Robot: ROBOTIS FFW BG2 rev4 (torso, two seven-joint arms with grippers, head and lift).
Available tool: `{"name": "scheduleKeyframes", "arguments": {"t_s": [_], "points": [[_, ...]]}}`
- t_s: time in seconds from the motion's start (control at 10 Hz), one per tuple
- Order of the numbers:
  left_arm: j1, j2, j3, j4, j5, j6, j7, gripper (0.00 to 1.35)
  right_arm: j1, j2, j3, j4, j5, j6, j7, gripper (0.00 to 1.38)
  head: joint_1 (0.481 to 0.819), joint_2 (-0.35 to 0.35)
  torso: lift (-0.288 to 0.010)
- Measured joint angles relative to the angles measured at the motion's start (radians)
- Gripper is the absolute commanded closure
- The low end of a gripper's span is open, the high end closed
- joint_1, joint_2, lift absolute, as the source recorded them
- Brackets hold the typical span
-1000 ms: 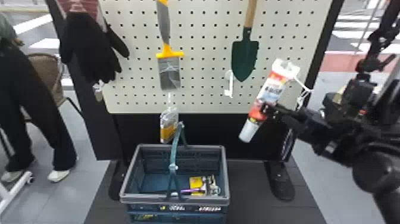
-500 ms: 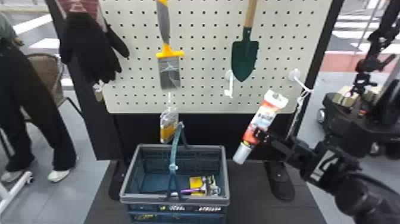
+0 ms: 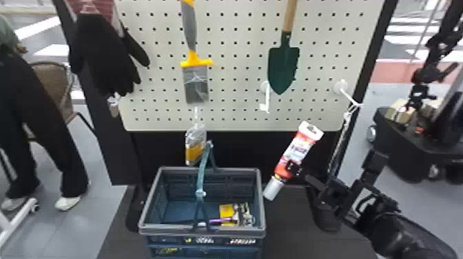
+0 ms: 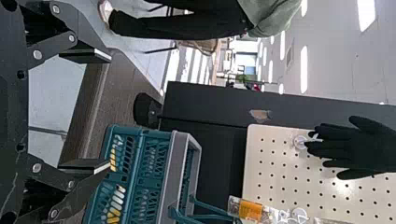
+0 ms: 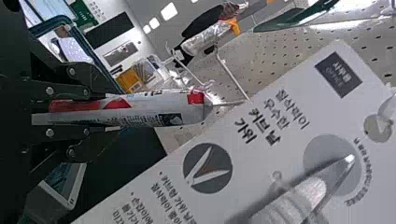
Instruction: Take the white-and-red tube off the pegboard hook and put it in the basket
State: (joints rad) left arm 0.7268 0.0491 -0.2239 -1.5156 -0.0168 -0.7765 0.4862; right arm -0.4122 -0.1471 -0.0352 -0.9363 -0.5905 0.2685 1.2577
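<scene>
Head view: right gripper (image 3: 293, 168) grasps white-and-red tube (image 3: 297, 148), tilted, cap end down, clear of pegboard (image 3: 234, 77), near right side of basket (image 3: 179, 230). Small yellow pack (image 3: 225, 209) lies inside basket. Trowel (image 3: 284, 69), brush (image 3: 196, 81), black glove (image 3: 103, 51) hang on pegboard.

Left wrist view: left gripper (image 4: 98, 111) released, fingers well apart; basket beyond.

Right wrist view: tube clenched between gripper's fingers; white card (image 5: 275, 126) with scissors picture beyond.
</scene>
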Motion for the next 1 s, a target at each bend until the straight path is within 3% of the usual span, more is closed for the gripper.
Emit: {"name": "scheduleKeyframes", "arguments": {"t_s": [0.7, 1.0], "points": [[-0.027, 0.002, -0.017, 0.010, 0.001, 0.015, 0.000, 0.47, -0.175, 0.054, 0.113, 0.351, -0.086, -0.021, 0.104, 1.01, 0.549, 0.000, -0.100], [-0.056, 0.006, -0.032, 0.033, 0.009, 0.013, 0.000, 0.47, -0.230, 0.061, 0.173, 0.472, -0.069, 0.000, 0.104, 1.01, 0.549, 0.000, -0.100]]}}
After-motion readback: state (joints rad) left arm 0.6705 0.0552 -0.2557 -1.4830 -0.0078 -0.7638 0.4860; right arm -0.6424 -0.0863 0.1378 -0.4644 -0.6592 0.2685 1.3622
